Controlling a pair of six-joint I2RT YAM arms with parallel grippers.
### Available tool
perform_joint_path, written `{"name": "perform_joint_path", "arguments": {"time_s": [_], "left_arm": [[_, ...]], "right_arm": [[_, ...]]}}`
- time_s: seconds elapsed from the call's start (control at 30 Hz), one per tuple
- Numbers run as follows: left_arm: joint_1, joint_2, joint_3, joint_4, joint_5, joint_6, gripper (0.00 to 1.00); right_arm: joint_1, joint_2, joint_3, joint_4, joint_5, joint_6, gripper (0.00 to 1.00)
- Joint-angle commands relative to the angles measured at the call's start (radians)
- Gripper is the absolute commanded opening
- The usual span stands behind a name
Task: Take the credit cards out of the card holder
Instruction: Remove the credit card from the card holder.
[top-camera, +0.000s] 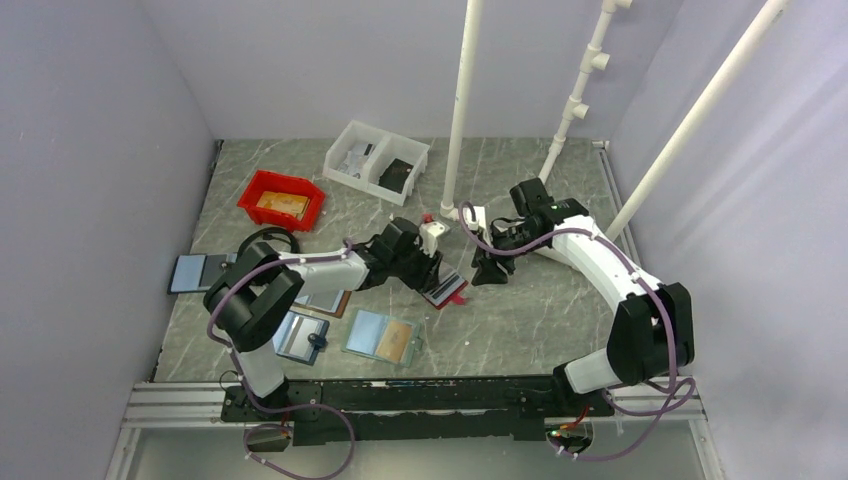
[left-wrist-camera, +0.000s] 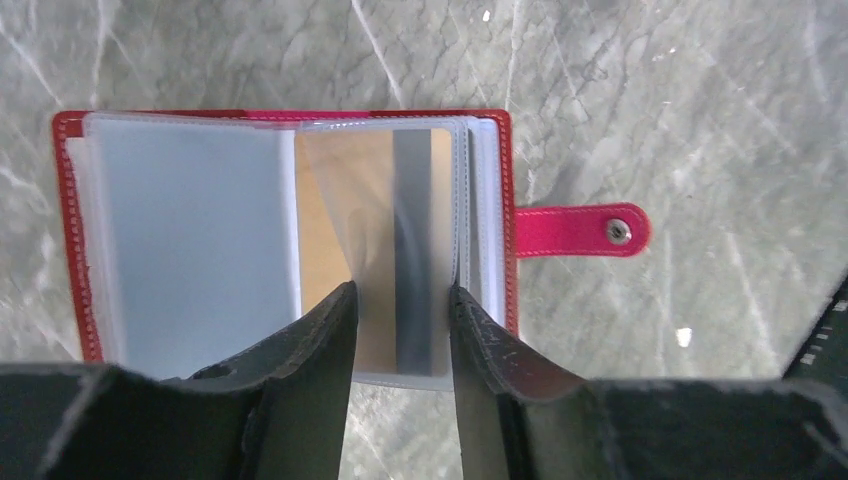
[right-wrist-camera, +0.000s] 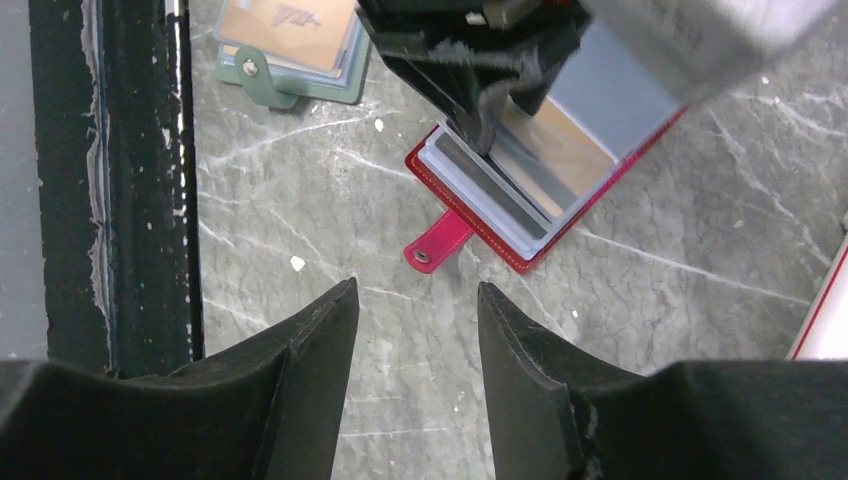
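The card holder (left-wrist-camera: 72, 240) lies open and flat on the table (left-wrist-camera: 700, 120), directly under the left gripper (left-wrist-camera: 400, 330). Its red stitched edge frames clear sleeves. The tan-orange card (left-wrist-camera: 335, 210), with a dark stripe down it, sits in the sleeve between the fingertips (left-wrist-camera: 322, 340). The pale blue-grey card (left-wrist-camera: 190, 250) fills the page to that gripper's left. The pink-red tab (left-wrist-camera: 580, 230), with its snap, sticks out flat on the table to the gripper's right.

The left jaws stand a narrow gap apart, astride the striped part of the tan-orange card at the sleeve's near edge. The clear sleeve is squeezed between them.

From the right wrist view, the holder (right-wrist-camera: 560, 165) lies ahead of the right gripper (right-wrist-camera: 415, 320), slightly to its right, and the tab (right-wrist-camera: 435, 243) points back toward it. The right jaws are spread moderately over bare table and hold nothing. They are near the tab but apart from it.

Farther ahead and to the right gripper's left lies a teal holder (right-wrist-camera: 290, 75) with an orange card in it.

From above, the two grippers (top-camera: 432, 270) (top-camera: 490, 268) face each other across the holder (top-camera: 445, 291), and a red bin (top-camera: 282, 198) and a white bin (top-camera: 375, 160) stand well beyond them.
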Motion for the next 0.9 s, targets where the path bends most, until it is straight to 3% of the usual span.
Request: {"name": "perform_joint_path", "arguments": {"time_s": [0.0,0.27,0.5,0.87], "left_arm": [[0.049,-0.067,-0.054,0.064,0.133,-0.206,0.40],[0.092,-0.093,-0.083,0.066,0.143,-0.275,0.40],[0.125,-0.108,-0.077,-0.005,0.045,-0.260,0.34],[0.164,-0.181,-0.096,-0.047,-0.052,-0.252,0.27]], "right_arm": [[0.031,0.018,-0.023,0.112,0.007,0.093,0.50],[0.097,0.053,-0.055,0.282,0.076,0.296,0.45],[0.105,0.083,-0.088,0.451,0.096,0.512,0.42],[0.121,0.124,-0.078,0.480,0.083,0.560,0.41]]}}
